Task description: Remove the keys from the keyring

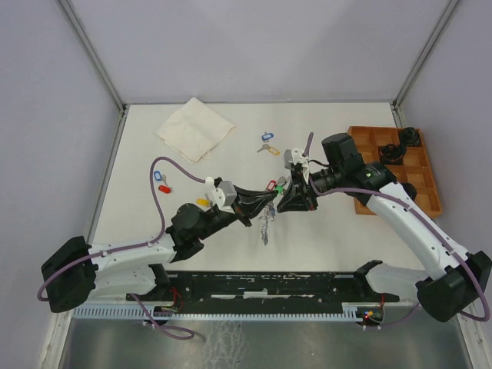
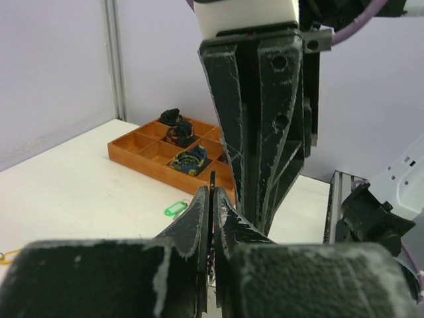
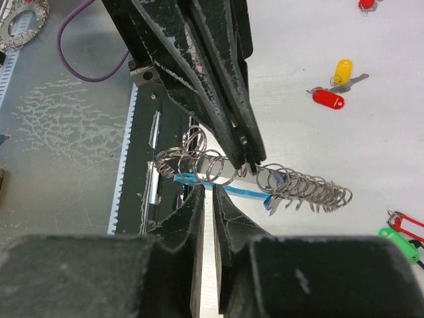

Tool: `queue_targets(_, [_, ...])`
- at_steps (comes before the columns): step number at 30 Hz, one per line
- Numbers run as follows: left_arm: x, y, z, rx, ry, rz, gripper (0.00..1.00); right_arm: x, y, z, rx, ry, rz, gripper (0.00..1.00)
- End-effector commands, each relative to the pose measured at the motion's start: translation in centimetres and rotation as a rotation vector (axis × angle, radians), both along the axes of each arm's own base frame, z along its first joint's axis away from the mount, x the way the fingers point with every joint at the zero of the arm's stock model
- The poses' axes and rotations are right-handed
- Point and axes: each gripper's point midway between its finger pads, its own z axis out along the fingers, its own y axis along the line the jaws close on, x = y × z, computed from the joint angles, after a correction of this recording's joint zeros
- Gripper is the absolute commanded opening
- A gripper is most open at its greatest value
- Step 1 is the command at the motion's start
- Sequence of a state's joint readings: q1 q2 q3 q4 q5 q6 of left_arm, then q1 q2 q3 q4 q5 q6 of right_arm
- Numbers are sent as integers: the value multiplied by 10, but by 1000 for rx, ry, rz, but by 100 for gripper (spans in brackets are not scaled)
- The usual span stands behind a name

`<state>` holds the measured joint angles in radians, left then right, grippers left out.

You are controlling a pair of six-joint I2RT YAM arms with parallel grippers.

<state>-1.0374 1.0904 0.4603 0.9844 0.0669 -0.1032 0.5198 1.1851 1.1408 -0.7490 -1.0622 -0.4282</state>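
Keyring (image 1: 265,224), pinched by left tool (image 1: 269,204), stretches lengthwise toward the near edge

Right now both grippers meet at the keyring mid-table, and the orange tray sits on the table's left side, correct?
No. The orange tray sits on the right side of the table, as the top external view shows. The rest holds: the left gripper and the right gripper meet at the keyring mid-table.

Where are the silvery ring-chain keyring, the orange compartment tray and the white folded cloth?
silvery ring-chain keyring (image 3: 305,189): right wrist view, on its row of rings.
orange compartment tray (image 1: 424,184): top external view, on a bare near-right compartment.
white folded cloth (image 1: 194,128): top external view, on its middle.
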Motion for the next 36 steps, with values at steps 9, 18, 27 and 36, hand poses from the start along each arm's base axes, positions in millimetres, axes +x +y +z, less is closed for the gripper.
queue_targets(9, [-24, 8, 45, 13, -212, -97, 3, 18, -8, 32, 97, 15, -49, 29])
queue_targets(18, [-42, 5, 40, 123, -293, -299, 3, 29, 3, 30, 207, -140, 60, 63])
queue_targets(27, [-50, -9, 32, 196, -304, -421, 3, 20, 2, 11, 270, -371, 241, 64])
queue_targets(36, [-53, -16, 28, 219, -311, -473, 3, -9, -2, 12, 302, -345, 333, 48])
